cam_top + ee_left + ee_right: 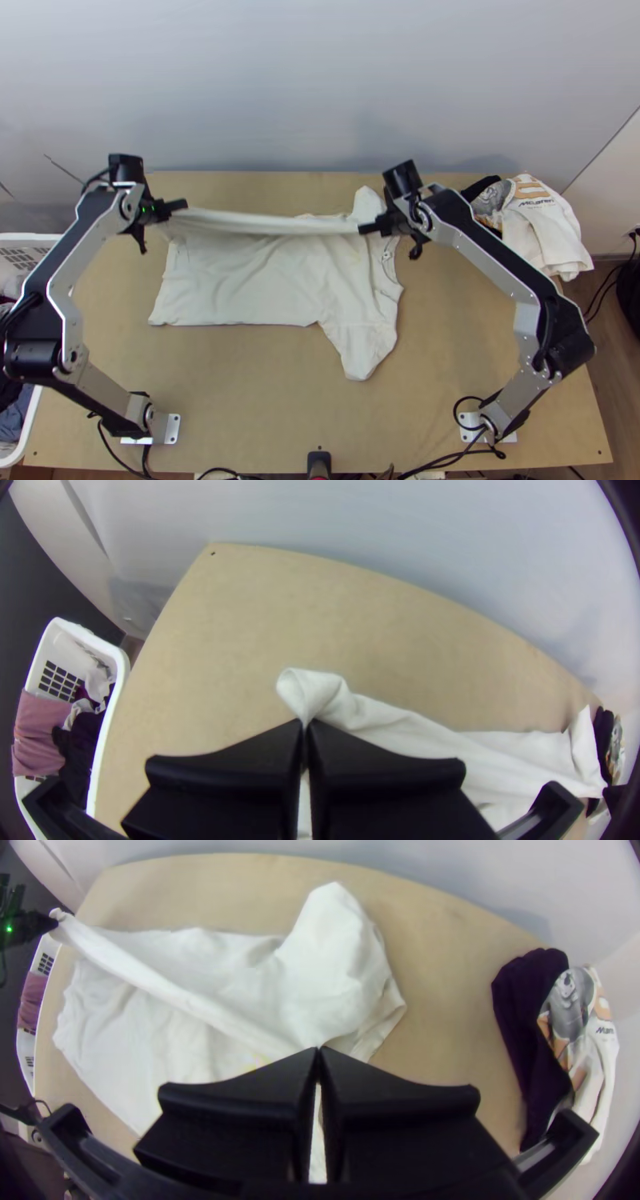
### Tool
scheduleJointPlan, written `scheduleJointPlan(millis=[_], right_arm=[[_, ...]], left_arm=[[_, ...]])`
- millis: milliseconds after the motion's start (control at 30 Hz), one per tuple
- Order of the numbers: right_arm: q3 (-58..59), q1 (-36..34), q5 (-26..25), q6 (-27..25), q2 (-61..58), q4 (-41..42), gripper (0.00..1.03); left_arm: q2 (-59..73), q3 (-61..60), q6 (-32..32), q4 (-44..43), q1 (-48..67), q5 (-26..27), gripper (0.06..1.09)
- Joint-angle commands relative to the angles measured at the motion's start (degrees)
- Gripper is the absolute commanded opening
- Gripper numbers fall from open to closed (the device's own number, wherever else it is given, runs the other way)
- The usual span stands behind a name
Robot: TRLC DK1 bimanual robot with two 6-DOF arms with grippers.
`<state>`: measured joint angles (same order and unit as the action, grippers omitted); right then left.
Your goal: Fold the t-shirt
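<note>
A white t-shirt (248, 280) lies on the table with its collar side to the right, and a taut fold of it is held raised between the grippers. My left gripper (184, 206) is shut on the hem end of that fold; in the left wrist view the left gripper (305, 725) pinches the shirt (393, 723), a small flap standing past the fingers. Near the collar, my right gripper (364, 229) is shut on the fold's other end; in the right wrist view the right gripper (319, 1052) grips the shirt (200, 1007). One sleeve points toward the near edge, the other toward the far edge.
A white laundry basket (28, 240) with clothes stands off the table's left side. A pile of folded clothes (544, 228) lies at the table's far right corner, beyond the right arm. Bare wood (264, 384) stretches between the shirt and the near edge.
</note>
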<state>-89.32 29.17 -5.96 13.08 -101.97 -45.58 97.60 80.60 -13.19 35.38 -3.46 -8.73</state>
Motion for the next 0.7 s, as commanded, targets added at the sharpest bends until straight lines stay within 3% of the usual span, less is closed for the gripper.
scheduleJointPlan(millis=[0,267,500,533,667], right_arm=[[8.63,1.86,3.32,0.72,4.24,-0.82,0.03],[12.94,3.53,7.1,1.77,5.03,-1.18,0.03],[16.63,2.65,7.36,3.0,5.91,-1.18,0.03],[16.72,2.21,7.36,3.35,6.17,-1.18,0.07],[16.46,0.63,6.83,4.06,7.93,-1.18,0.49]], left_arm=[[-6.46,-11.08,0.71,-2.33,0.56,1.44,0.1],[-9.01,-17.05,0.8,-3.91,-0.49,1.44,0.1],[-10.85,-22.94,0.8,-5.76,0.04,1.44,0.1],[-11.38,-23.73,0.71,-6.02,0.04,1.44,0.1],[-14.63,-24.7,-1.05,-4.97,-1.02,7.33,0.1]])
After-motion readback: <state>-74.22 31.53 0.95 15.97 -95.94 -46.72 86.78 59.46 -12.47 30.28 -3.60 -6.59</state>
